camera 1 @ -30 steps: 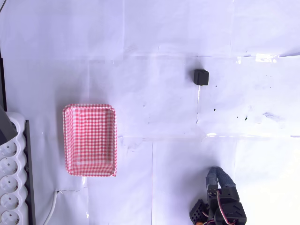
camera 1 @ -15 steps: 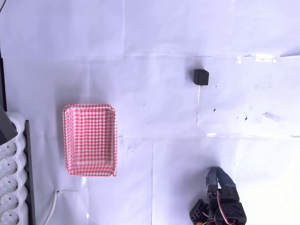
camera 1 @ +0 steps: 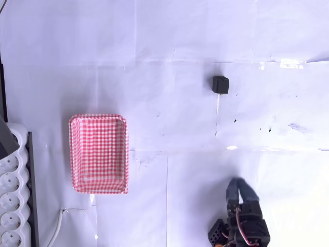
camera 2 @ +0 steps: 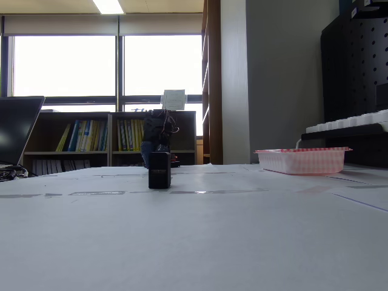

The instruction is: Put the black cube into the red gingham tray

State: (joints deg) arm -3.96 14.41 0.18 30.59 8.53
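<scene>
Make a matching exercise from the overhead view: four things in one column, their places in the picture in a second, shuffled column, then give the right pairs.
Things:
1. black cube
2. red gingham tray
3. gripper
4. white power strip

Places in the overhead view:
A. bottom left corner, at the picture's edge
B. left of centre, lying flat on the white table
C. upper right of centre, alone on the table
D. bottom right of centre, reaching up from the lower edge

Pairs: 1-C, 2-B, 3-D, 4-A
</scene>
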